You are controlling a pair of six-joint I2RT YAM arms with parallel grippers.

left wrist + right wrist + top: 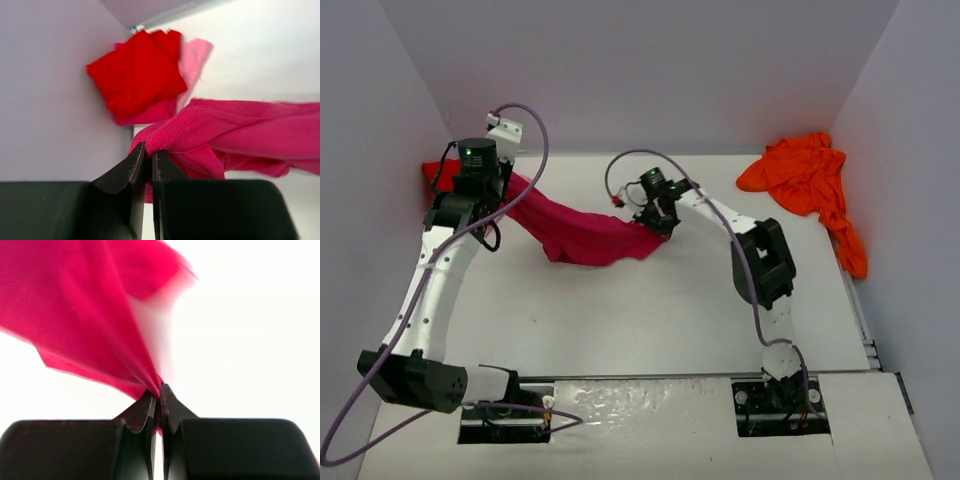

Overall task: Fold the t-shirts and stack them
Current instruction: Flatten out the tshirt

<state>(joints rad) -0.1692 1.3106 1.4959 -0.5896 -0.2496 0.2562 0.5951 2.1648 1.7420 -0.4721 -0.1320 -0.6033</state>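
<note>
L pincer (149,149) & R pincer (160,391) each tight on magenta tee (585,238), long axis left-right

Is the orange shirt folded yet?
Not folded. The orange t-shirt lies in a crumpled, lumpy heap, wrinkled all over, with no flat, neat edges.

No text (labels, brands, numbers included) can be read.

Held t-shirt (582,235) spans betw. left tool (149,150) & right tool (160,390), over mid desk (650,320). Folded t-shirt stack (135,75) in far-left corner, behind left tool; loose t-shirt (805,180) at far-right edge.
</note>
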